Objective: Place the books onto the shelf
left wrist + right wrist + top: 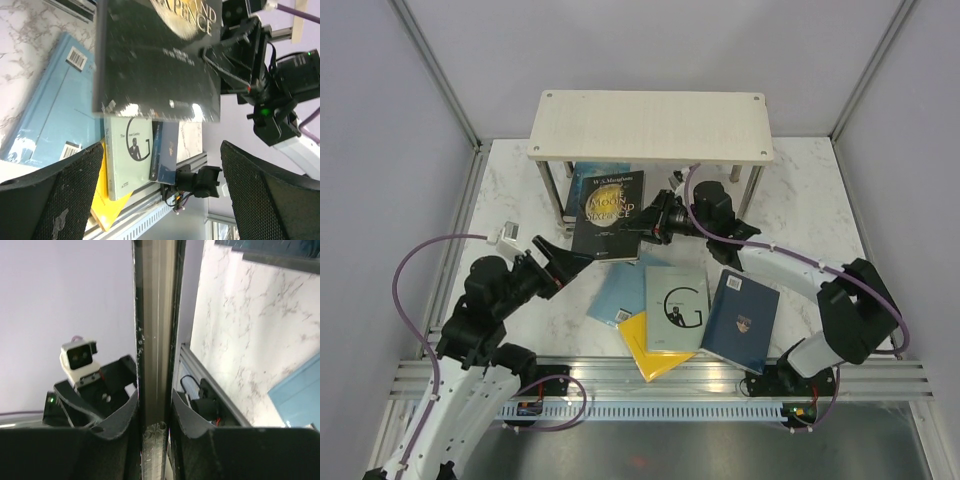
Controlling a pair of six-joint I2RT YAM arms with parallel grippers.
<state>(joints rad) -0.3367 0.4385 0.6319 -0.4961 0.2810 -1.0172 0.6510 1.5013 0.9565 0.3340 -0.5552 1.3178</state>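
Marble tabletop [800, 200], near edge: yellow book [645, 352], white "G" book [678, 305], navy book [742, 320] and light blue book [618, 292] lie overlapped, not shelved. Left gripper [560, 258] stands wide open, holding nothing. Right gripper [648, 226] pinches the right edge of the black book [608, 212], just before the shelf [650, 125]. Step in hand, by judgement: shelving this book. Next move calls for carrying it forward between the posts, kept level.

The Moon and Sixpence book [608, 213] sits edge-on between the right gripper's [639, 228] fingers and reaches beyond them to the shelf's [650, 125] front. The left gripper [562, 256] sits just off its near corner. On the near side of both grippers, the G-cover book [678, 305] lies on the table [800, 200], left of the crest-cover book [742, 318].
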